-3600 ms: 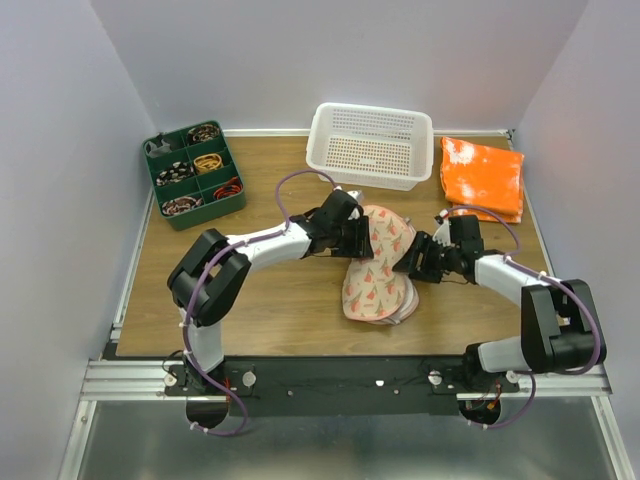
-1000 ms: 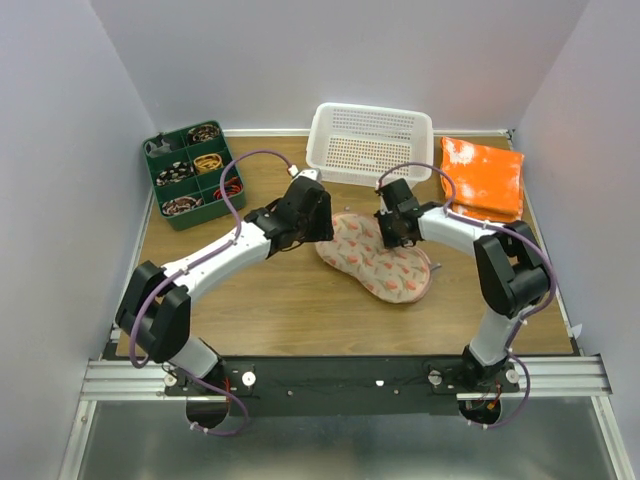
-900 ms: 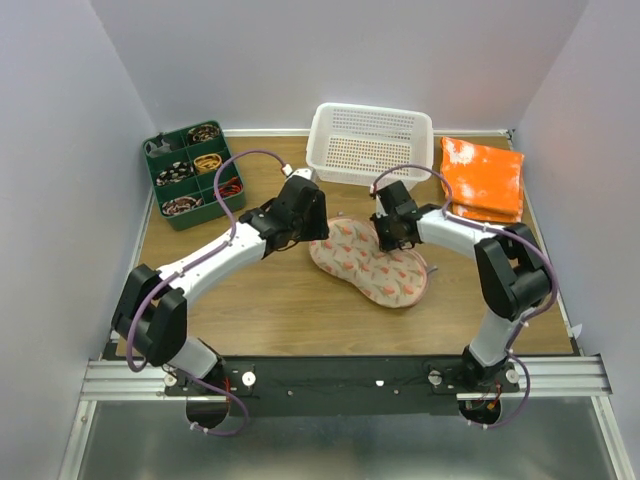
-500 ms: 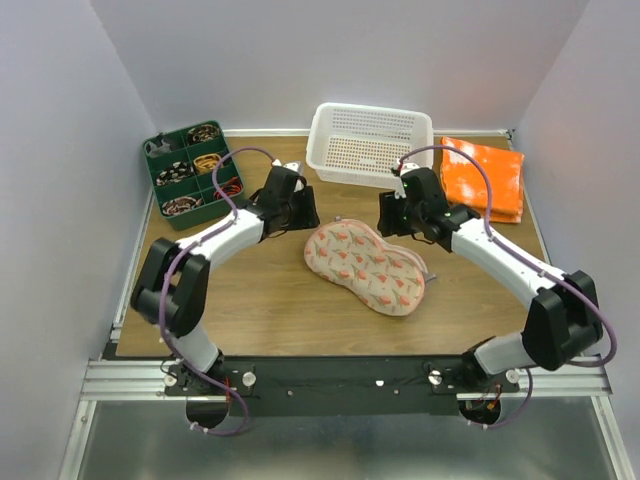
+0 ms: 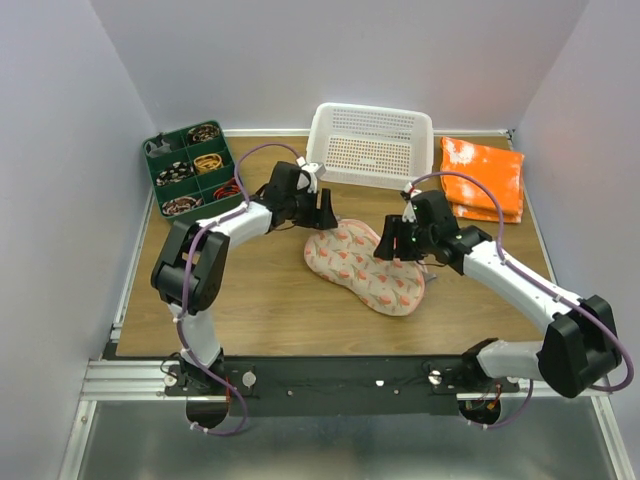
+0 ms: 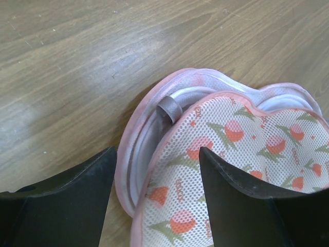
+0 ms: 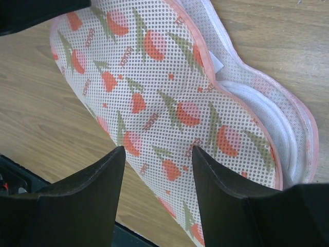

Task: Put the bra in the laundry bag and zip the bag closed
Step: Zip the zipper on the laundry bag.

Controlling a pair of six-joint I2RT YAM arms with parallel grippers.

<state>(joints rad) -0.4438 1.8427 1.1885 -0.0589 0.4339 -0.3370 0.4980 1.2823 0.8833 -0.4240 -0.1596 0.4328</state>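
Before zipping, tuck in the bra [image 6: 169, 107]: mostly hidden inside the laundry bag [image 5: 365, 262], showing only as a taupe loop at the gaping rim just ahead of the left gripper [image 5: 322, 210]. Open and empty, that one; open and empty too the right gripper [image 5: 390, 240], poised over the printed lid beyond its fingertips. Pin the rim with one, zip slowly with the other.

Wooden table [image 5: 270, 300] is enclosed by pale walls [image 5: 330, 50] at 9, 12, 3 o'clock. Metal rail [image 5: 130, 378] is seen at 6 o'clock.
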